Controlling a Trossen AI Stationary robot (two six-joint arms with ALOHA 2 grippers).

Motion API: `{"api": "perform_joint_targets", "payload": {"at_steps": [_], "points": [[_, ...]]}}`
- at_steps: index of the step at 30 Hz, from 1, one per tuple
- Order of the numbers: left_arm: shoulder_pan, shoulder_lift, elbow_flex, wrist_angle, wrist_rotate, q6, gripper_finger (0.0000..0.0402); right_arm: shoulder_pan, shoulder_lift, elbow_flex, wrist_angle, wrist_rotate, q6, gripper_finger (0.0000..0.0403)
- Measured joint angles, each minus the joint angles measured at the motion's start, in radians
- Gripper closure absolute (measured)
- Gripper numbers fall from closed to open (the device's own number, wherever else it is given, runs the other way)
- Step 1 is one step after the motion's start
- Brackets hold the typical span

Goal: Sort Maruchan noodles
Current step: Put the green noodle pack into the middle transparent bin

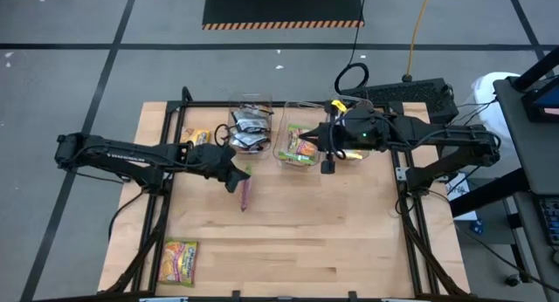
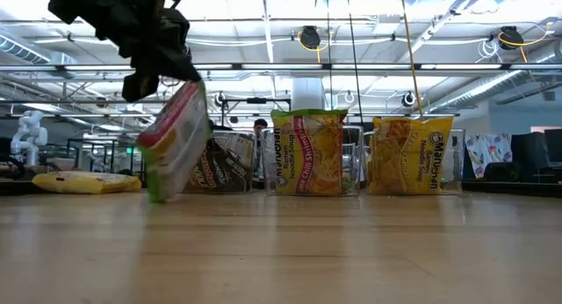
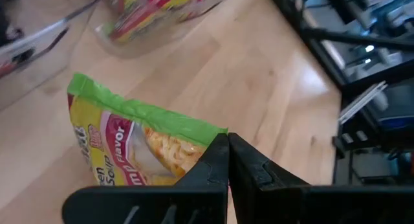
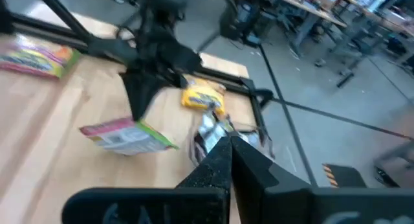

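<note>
Left gripper (image 1: 234, 176) pinched tight on the top edge of a lime-green packet (image 1: 245, 192), dangling just left of frame centre in the high view, lower corner near the table (image 1: 349, 241). Best carried up and right to the middle bin (image 1: 297, 146), upper centre, where like greens stand; lift enough to clear its near wall, then release low. Right gripper (image 1: 328, 165) closed, empty, hovering right beside that bin: tight quarters there. Black packets' bin (image 1: 251, 127) close on the left. Open board below; a loose packet (image 1: 180, 261) waiting lower left, yellow packet (image 1: 197, 138) upper left
</note>
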Motion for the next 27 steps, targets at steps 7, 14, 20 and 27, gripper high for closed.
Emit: {"api": "perform_joint_targets", "payload": {"at_steps": [7,14,20,27], "points": [[0.0,0.0,0.0,0.159,0.011,0.015,0.0401,-0.002,-0.012,-0.001,-0.054,0.173,-0.003,0.0403],[0.0,0.0,0.005,0.321,0.037,0.019,0.0401,-0.001,-0.032,-0.002,-0.086,0.203,0.002,0.0403],[0.0,0.0,0.111,0.325,0.045,0.11,0.0401,-0.001,-0.046,-0.012,-0.09,0.204,0.005,0.0403],[0.027,0.032,0.306,0.173,0.004,0.251,0.0401,-0.001,-0.058,-0.034,-0.097,0.204,0.012,0.0403]]}}
